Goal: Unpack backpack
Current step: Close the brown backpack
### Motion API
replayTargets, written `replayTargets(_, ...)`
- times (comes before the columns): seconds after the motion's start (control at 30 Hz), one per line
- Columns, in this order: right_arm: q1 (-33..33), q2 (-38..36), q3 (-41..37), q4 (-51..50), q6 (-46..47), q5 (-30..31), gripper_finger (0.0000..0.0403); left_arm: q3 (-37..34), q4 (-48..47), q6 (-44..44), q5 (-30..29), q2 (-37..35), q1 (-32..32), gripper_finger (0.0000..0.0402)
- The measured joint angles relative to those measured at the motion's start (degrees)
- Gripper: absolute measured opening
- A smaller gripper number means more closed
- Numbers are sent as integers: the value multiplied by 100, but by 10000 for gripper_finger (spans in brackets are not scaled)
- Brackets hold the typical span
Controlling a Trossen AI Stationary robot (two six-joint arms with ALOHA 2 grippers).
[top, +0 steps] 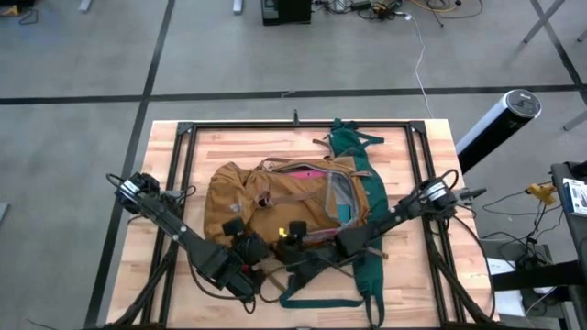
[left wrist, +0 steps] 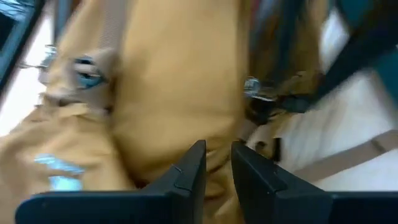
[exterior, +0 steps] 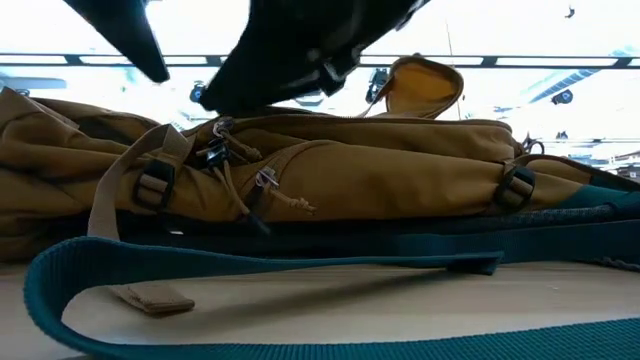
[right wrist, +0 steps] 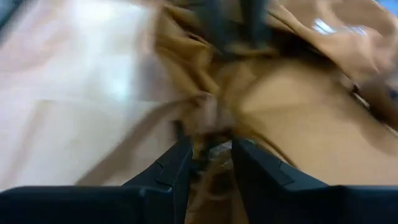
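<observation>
Claws first: my left claw (top: 240,240) moves narrowly parted above the backpack (top: 275,206), which lies mid-desk; my right claw (right wrist: 208,155) is parted above its tan fabric at the near edge. I judge I'm opening it; next, lift the flap clear.

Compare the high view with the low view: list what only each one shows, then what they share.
Only the high view: the whole table, both arms meeting at the near edge of the backpack, its open top with grey lining and something pink inside. Only the low view: the side buckles, a zipper pull, and a tan tab lying on the wood. Both: the backpack lying flat and its green strap.
</observation>
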Motion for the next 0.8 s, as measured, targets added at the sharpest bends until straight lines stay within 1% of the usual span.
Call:
replayTargets(0.13, 7, 72, 184, -624, 460, 669, 102, -511, 803, -12, 3, 0, -2, 64)
replayTargets(0.17, 11, 72, 186, -731, 520, 739, 105, -654, 967, -19, -6, 0, -2, 64)
replayTargets(0.27, 0, 75, 189, -901, 620, 762, 118, -1072, 1431, -89, -10, 0, -2, 64)
replayTargets(0.37, 3, 112, 189, -863, 630, 693, 135, -1432, 1931, -93, -52, 0, 2, 64)
replayTargets(0.47, 2, 181, 189, -851, 595, 577, 149, -1678, 2323, -93, -65, 0, 1, 64)
replayTargets(0.53, -2, 264, 189, -834, 655, 569, 151, -1760, 2465, -93, -70, 0, 0, 64)
replayTargets(0.57, -4, 306, 189, -834, 679, 563, 146, -1771, 2481, -93, -68, 0, 2, 64)
replayTargets(0.63, -7, 364, 189, -847, 680, 521, 122, -1765, 2491, -93, -66, 0, 4, 64)
replayTargets(0.7, -9, 376, 186, -849, 675, 508, 79, -1762, 2501, -93, -66, 0, 2, 64)
replayTargets(0.77, -11, 329, 186, -871, 604, 499, 27, -1766, 2500, -93, -64, 0, 3, 64)
replayTargets(0.8, 0, 296, 184, -872, 568, 492, 15, -1779, 2507, -94, -66, 0, 2, 64)
